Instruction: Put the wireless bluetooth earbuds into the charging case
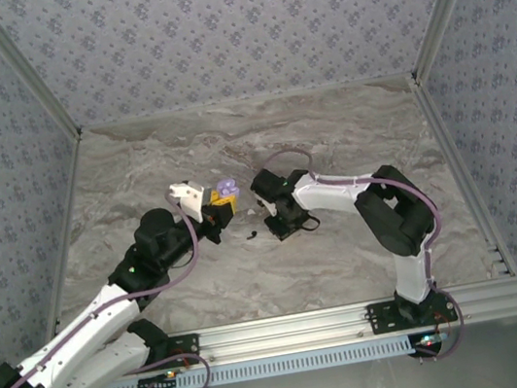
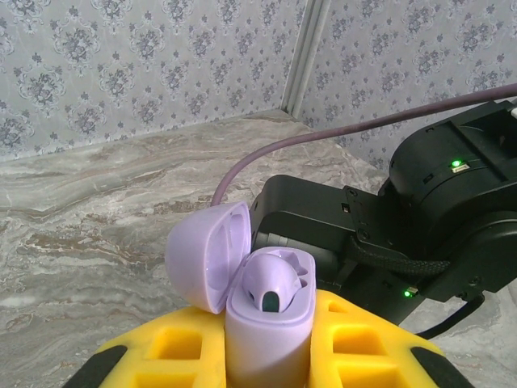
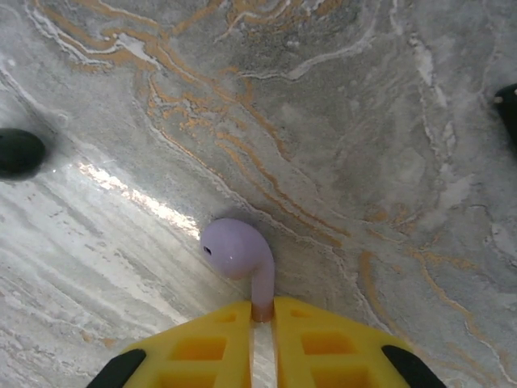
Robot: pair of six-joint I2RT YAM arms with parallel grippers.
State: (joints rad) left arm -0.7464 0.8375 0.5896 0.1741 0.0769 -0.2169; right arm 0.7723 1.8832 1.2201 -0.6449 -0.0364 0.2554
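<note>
My left gripper is shut on a pale lavender charging case, held upright between its yellow fingers. The case's lid stands open to the left, and one lavender earbud sits in a socket. From above, the case hangs over the table's middle at my left gripper. My right gripper is shut on the stem of a second lavender earbud, close above the marble. From above, my right gripper is just right of the case. A small black earbud lies between the grippers.
The marble table is walled on three sides by patterned panels. A rounded black piece lies on the table to the left in the right wrist view. My right arm's black body stands close behind the case.
</note>
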